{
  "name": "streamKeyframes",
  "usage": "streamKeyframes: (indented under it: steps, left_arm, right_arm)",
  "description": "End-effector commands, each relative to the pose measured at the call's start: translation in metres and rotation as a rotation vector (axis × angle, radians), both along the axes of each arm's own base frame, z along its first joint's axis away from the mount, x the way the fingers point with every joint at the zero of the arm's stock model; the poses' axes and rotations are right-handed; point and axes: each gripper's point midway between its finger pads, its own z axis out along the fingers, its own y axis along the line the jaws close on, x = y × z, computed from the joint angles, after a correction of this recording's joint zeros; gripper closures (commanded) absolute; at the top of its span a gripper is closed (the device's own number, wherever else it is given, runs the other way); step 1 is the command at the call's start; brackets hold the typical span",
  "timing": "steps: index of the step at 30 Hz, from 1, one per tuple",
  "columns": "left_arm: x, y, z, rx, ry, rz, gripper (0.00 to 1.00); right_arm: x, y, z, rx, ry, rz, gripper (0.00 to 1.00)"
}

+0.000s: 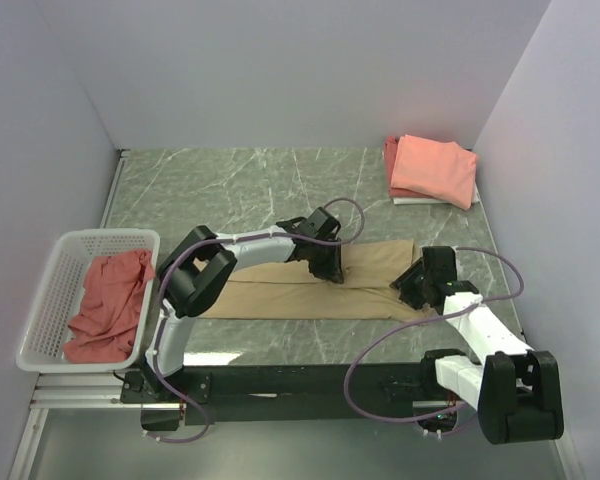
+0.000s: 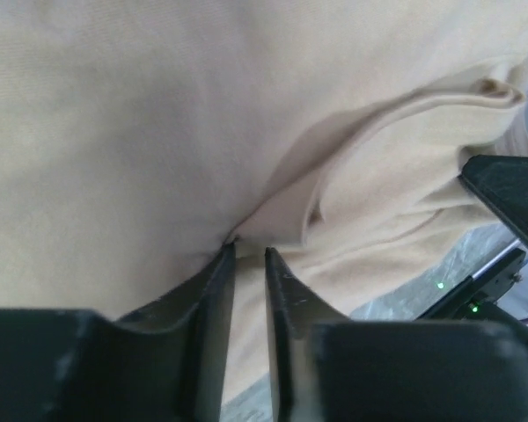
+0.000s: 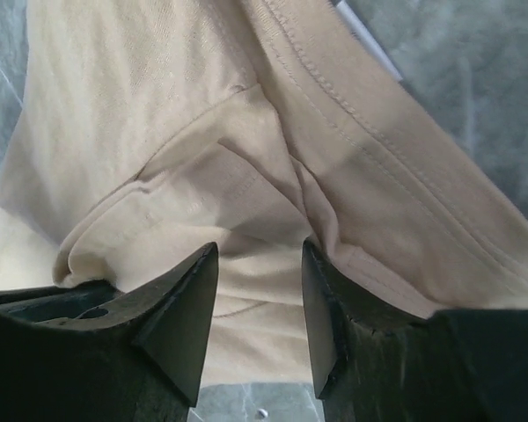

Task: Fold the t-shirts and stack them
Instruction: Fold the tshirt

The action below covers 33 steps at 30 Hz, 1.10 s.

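Observation:
A beige t-shirt (image 1: pixel 370 278) lies as a long folded band across the green marble table (image 1: pixel 230 190). My left gripper (image 1: pixel 328 265) is on its middle. In the left wrist view the jaws (image 2: pixel 248 249) are nearly together, opening at a pucker of the beige cloth (image 2: pixel 158 132). My right gripper (image 1: pixel 410 288) is at the shirt's right end. In the right wrist view it (image 3: pixel 260 246) is open, its fingertips (image 3: pixel 201 264) resting on bunched sleeve and hem folds (image 3: pixel 141 105).
A stack of folded salmon shirts (image 1: pixel 435 170) lies at the back right corner. A white basket (image 1: pixel 55 300) at the left edge holds a crumpled red shirt (image 1: pixel 110 305). Walls close in three sides. Part of the right arm (image 2: pixel 510 198) shows in the left wrist view.

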Motion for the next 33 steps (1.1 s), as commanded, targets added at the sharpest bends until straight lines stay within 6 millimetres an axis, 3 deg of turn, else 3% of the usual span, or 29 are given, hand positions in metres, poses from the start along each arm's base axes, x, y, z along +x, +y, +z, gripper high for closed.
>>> streamKeyframes:
  steps: [1, 4, 7, 9, 11, 13, 19, 24, 27, 33]
  left_arm:
    - [0.016, -0.002, 0.070, -0.070, -0.149, -0.018, 0.68]
    - [0.024, 0.006, 0.110, -0.115, -0.201, 0.006, 0.61]
    - [0.034, 0.040, 0.116, -0.046, -0.221, 0.118, 0.60]
    - [0.040, 0.077, 0.104, 0.039, -0.227, 0.226, 0.64]
    - [0.034, 0.095, 0.091, 0.061, -0.190, 0.276, 0.68]
    - [0.028, 0.125, 0.072, 0.144, -0.203, 0.345, 0.73]
    - [0.005, 0.178, 0.026, 0.305, -0.196, 0.447, 0.78]
    - [-0.001, 0.200, 0.002, 0.408, -0.195, 0.477, 0.79]
    - [-0.005, 0.205, -0.008, 0.446, -0.182, 0.469, 0.80]
    - [-0.026, 0.206, -0.028, 0.466, -0.125, 0.450, 0.79]
  right_arm:
    - [0.002, -0.013, 0.029, -0.079, -0.033, -0.020, 0.49]
    - [0.006, -0.019, 0.057, -0.130, -0.095, -0.019, 0.48]
    - [0.009, -0.011, 0.070, -0.124, -0.126, 0.005, 0.47]
    - [0.015, -0.003, 0.076, -0.129, -0.137, 0.014, 0.47]
    - [0.020, 0.008, 0.076, -0.129, -0.137, 0.036, 0.46]
    - [0.029, 0.019, 0.073, -0.125, -0.122, 0.061, 0.46]
    - [0.056, 0.043, 0.051, -0.134, -0.060, 0.097, 0.46]
    - [0.068, 0.061, 0.025, -0.170, 0.013, 0.145, 0.46]
    - [0.068, 0.067, 0.006, -0.184, 0.069, 0.168, 0.46]
    - [0.075, 0.088, -0.009, -0.175, 0.112, 0.254, 0.46]
